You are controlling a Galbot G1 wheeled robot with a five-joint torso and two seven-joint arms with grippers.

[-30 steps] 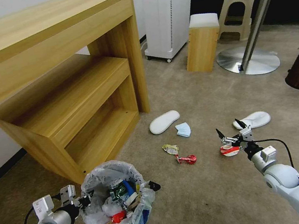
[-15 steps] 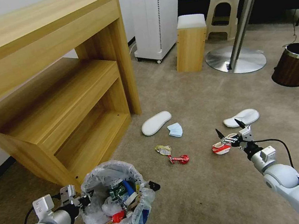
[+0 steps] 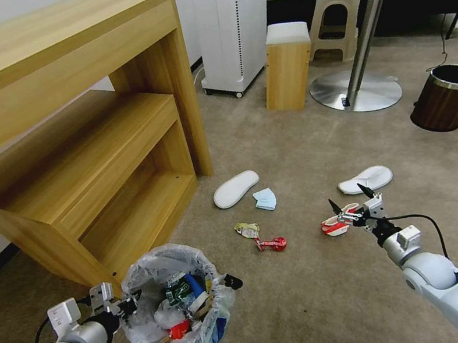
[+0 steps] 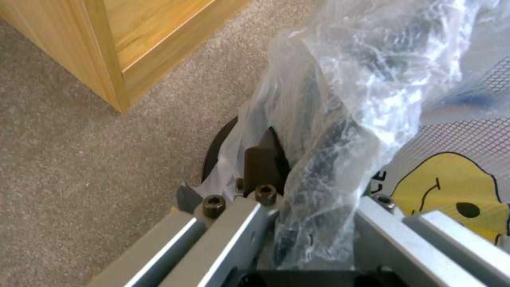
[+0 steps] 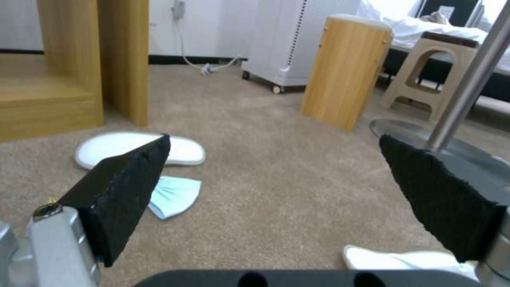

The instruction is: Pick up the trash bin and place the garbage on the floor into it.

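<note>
The trash bin (image 3: 174, 314), lined with a crinkled clear plastic bag (image 3: 141, 275), sits low at the robot's left on the beige carpet (image 3: 300, 307), close to the corner of a wooden shelf unit (image 3: 85, 161). The left gripper (image 3: 124, 307) is clamped on the bin's rim, its fingers closed over bag and wall together; in the left wrist view one dark finger (image 4: 263, 159) presses against the plastic-wrapped rim (image 4: 329, 131), and whether the bin rests on the carpet or hangs just clear of it cannot be told. Wrappers and a dark bottle lie inside the bin, their details hard to make out.

Ahead on the right, the right gripper (image 3: 350, 202) hovers with its fingers spread wide, empty, well above the carpet, with a red-and-white paper bowl (image 3: 333, 228) lying there, partly hidden behind the gripper. In the right wrist view the two black pads (image 5: 127, 179) stand far apart.

Between the arms lie a red wrapper (image 3: 271, 243) and a yellowish candy wrapper (image 3: 246, 229). Farther off rest a white slipper (image 3: 235, 188) with a light-blue face mask (image 3: 265, 199) just beside it, and a second slipper (image 3: 365, 179) beyond the right gripper.
</note>
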